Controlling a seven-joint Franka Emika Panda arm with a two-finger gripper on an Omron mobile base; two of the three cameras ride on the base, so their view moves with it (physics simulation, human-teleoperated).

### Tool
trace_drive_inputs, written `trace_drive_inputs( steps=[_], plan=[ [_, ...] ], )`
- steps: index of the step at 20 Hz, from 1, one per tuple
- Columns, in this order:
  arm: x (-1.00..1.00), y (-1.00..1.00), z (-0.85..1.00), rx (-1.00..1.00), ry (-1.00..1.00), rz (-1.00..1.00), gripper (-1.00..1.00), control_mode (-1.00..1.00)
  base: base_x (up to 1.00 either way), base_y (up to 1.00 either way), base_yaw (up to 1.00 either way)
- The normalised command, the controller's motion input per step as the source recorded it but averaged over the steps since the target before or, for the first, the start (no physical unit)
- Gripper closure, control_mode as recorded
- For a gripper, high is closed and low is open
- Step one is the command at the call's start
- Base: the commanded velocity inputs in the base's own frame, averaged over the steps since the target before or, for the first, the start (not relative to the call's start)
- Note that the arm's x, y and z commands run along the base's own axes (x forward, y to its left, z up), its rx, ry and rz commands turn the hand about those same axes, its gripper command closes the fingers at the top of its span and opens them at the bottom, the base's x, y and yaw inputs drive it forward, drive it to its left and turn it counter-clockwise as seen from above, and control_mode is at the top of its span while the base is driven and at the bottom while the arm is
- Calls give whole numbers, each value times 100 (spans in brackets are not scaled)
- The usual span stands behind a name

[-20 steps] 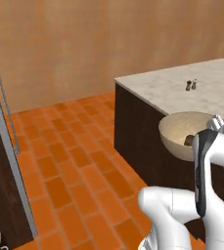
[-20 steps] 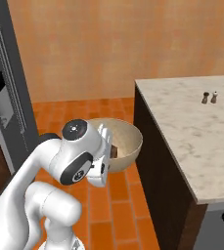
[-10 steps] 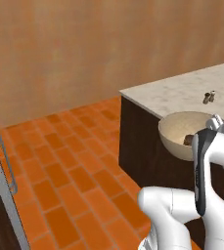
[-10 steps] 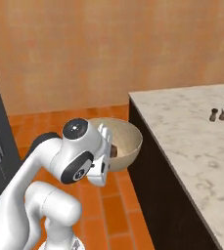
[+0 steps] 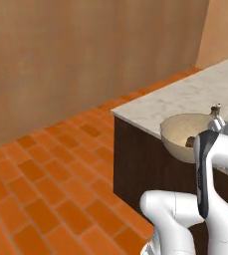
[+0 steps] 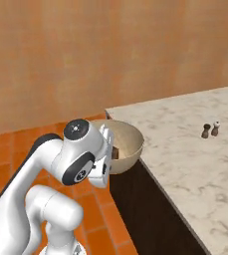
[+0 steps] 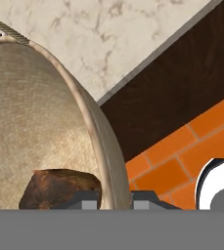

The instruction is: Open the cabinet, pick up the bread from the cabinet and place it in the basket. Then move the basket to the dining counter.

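Writing, labels, brand marks: none legible anywhere. Arm folding back over own base, elbow raised, hand held level at counter height. Gripper (image 7: 112, 199) clenching basket (image 6: 127, 145) rim, one fingertip (image 7: 84, 200) inside wall, other outside. Basket hanging in air just off corner of dining counter (image 6: 185, 144), rim overlapping marble edge in hand view. Bread (image 7: 59, 188) lying in basket bottom, right beside inner fingertip. Pepper and salt shakers (image 6: 210, 130) standing close together on counter. Orange brick floor (image 5: 46, 184) below.
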Motion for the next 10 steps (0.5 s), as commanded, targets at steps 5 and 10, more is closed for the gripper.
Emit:
trace_drive_inputs(
  steps=[5, 10],
  plan=[
    [0, 0, 0, 0, 0, 0, 100, 100, 100, 9, -36],
    [0, 0, 0, 0, 0, 0, 100, 100, 82, 39, -50]
  ],
)
